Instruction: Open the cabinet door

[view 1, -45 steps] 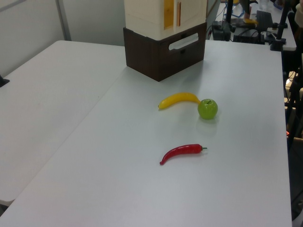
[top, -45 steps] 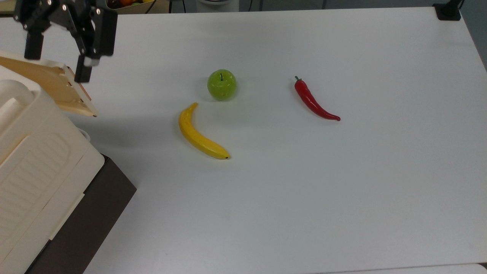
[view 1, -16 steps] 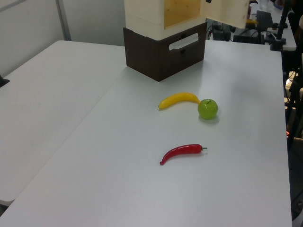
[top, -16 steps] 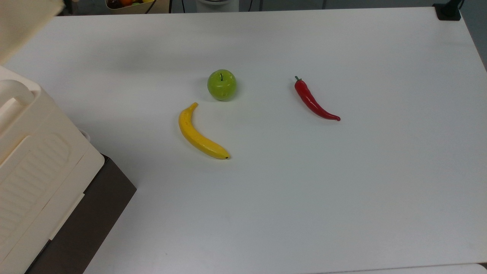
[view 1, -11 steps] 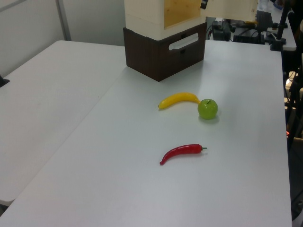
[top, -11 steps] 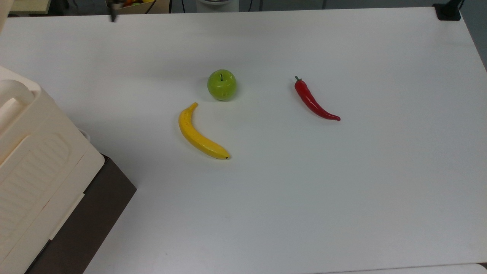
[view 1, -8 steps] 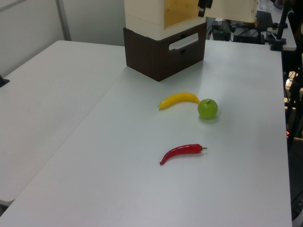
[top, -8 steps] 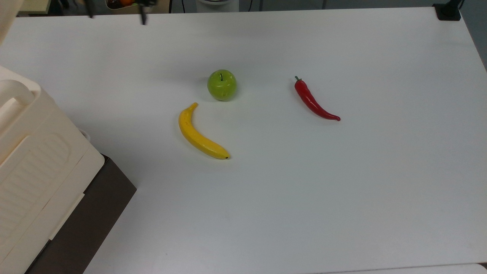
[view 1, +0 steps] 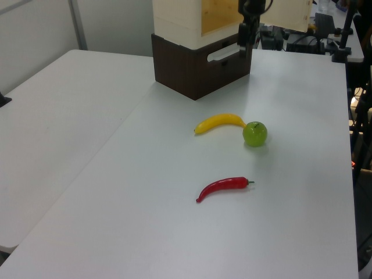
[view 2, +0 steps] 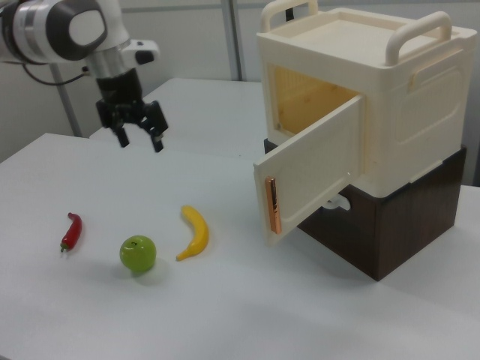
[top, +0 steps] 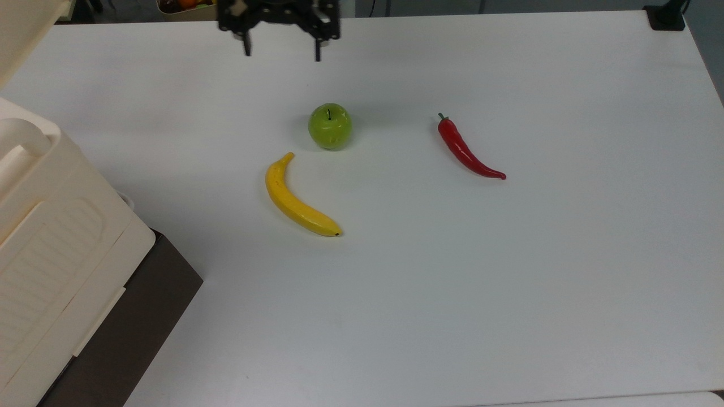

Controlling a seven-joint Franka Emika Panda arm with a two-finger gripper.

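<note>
The cream cabinet (view 2: 390, 97) stands on its dark brown base (view 2: 397, 225) at the right view's right. Its cabinet door (view 2: 311, 176) is swung wide open, showing a copper strip (view 2: 271, 210) on its free edge and the pale wooden inside (view 2: 311, 97). In the top view the cabinet (top: 56, 254) fills the lower left and the door (top: 22, 22) juts in at the top left corner. My gripper (top: 282, 55) hangs open and empty above the table's far edge, well away from the door. The gripper (view 2: 141, 141) is above and left of the fruit in the right view.
On the white table (top: 509, 282) lie a green apple (top: 330, 125), a yellow banana (top: 297, 198) and a red chili (top: 466, 150). The apple sits just below the gripper in the top view. A black clamp (top: 666, 17) sits at the table's far right corner.
The door has swung from part open to wide open. The gripper has moved away from it and travelled to the top view's right along the far edge, staying open.
</note>
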